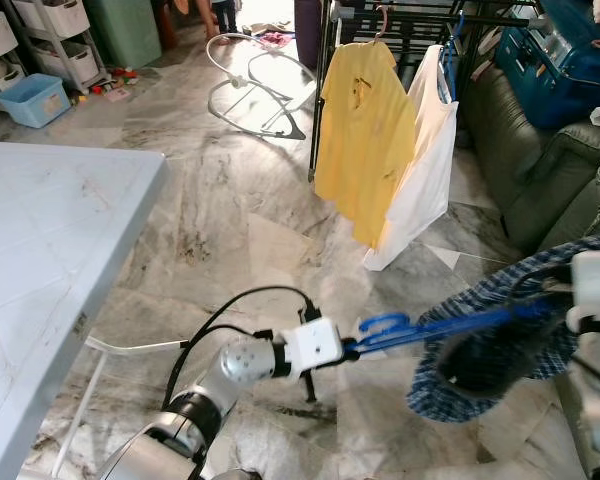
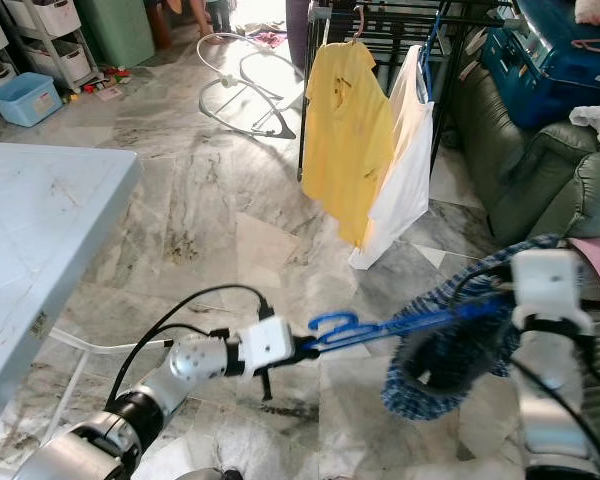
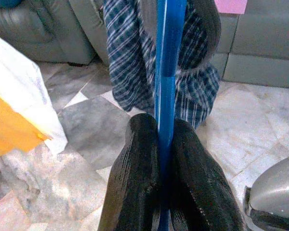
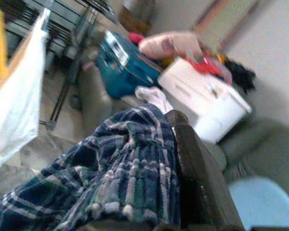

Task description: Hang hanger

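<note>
The left tool (image 1: pixel 352 349) pinches the blue hanger (image 1: pixel 420 328) near its hook; the right tool (image 2: pixel 480 335), gap unclear, supports the plaid shirt (image 2: pixel 450 350). Both sit well short of the far rack (image 1: pixel 420 20): the shirt may slide off.

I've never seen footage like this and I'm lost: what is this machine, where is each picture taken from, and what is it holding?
This is a walking humanoid robot with two silver arms, each ending in a hand with two long black fingers. The two wide pictures come from a pair of cameras in its head, looking down at a marble floor. The two close-ups come from cameras on its wrists, looking along the fingers.

The left hand is shut on a blue hanger, seen clamped between its fingers. A blue plaid garment hangs from the right hand, whose black finger lies against the cloth.

Ahead stands a dark clothes rack with a yellow shirt and a white top hanging. A pale table sits to the robot's left, a green sofa to its right.
</note>
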Tool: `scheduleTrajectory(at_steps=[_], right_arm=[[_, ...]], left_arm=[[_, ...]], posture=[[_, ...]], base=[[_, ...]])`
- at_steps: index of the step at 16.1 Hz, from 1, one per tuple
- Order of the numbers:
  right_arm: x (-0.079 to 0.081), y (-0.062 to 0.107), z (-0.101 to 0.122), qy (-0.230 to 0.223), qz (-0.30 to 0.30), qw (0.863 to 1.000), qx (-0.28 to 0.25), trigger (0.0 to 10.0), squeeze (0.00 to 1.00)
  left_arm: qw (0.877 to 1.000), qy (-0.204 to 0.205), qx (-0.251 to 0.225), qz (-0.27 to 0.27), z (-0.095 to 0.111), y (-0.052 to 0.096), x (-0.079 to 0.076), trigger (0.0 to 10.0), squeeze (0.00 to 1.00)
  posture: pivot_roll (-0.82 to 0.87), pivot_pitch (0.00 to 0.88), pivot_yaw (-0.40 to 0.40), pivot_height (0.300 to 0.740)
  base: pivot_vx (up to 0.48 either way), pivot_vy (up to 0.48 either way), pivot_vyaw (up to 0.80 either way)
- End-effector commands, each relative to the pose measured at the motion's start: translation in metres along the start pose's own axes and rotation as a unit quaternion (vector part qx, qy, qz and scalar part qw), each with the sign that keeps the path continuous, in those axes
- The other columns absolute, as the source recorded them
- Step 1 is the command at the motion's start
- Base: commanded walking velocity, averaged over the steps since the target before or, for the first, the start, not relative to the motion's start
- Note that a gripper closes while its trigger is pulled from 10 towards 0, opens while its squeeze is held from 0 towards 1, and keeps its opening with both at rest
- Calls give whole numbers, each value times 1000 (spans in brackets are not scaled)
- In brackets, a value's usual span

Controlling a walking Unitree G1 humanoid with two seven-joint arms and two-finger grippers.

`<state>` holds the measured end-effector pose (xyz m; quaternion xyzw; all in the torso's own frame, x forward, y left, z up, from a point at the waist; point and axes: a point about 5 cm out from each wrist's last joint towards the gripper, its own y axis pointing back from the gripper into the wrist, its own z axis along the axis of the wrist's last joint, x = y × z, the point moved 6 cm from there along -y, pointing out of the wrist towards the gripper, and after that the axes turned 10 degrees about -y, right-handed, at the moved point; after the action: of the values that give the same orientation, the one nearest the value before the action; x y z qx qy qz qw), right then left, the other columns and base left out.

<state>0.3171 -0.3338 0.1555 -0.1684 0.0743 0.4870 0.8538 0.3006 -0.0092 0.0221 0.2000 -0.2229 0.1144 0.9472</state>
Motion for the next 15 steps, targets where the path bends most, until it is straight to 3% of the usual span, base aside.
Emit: scheduleTrajectory(at_steps=[1,4,7,8,9,11,12,13,14,15], right_arm=[[-12,-1,-9,-16,-22,999,23,0,0],[-42,13,-44,-73,-95,989,85,0,0],[-50,29,-63,-98,-124,981,113,0,0],[-47,39,-71,-110,-125,978,125,0,0],[-37,50,-76,-116,-111,978,132,0,0],[-10,65,-74,-140,-64,980,129,0,0],[-5,66,-72,-145,-53,980,126,0,0],[3,69,-68,-159,-36,979,122,0,0],[16,71,-59,-163,-8,981,108,0,0],[25,72,-53,-166,13,981,100,0,0]], left_arm=[[1000,2,1,0,-3,2,-4,0,0],[999,27,-3,35,-9,12,3,0,0],[994,67,16,81,-19,16,14,0,0],[987,104,36,120,-27,18,21,0,0],[967,163,67,182,-41,22,33,0,0],[924,233,133,274,-64,31,45,3961,0],[920,220,148,289,-66,33,48,4510,0],[905,219,164,325,-71,42,59,6745,0],[887,200,199,367,-77,58,77,10000,0],[876,183,212,393,-78,70,94,10000,0]], posture=[[4,75,-40,740],[8,73,-43,740],[7,74,-43,740],[6,74,-42,740],[4,74,-40,740],[0,63,-39,740],[0,63,-39,740],[5,52,-39,740],[13,40,-38,740],[23,33,-38,740]], base=[[0,0,0],[0,0,0],[0,0,0],[0,0,0],[0,0,0],[0,0,0],[0,0,0],[0,0,0],[0,0,0],[0,0,0]])
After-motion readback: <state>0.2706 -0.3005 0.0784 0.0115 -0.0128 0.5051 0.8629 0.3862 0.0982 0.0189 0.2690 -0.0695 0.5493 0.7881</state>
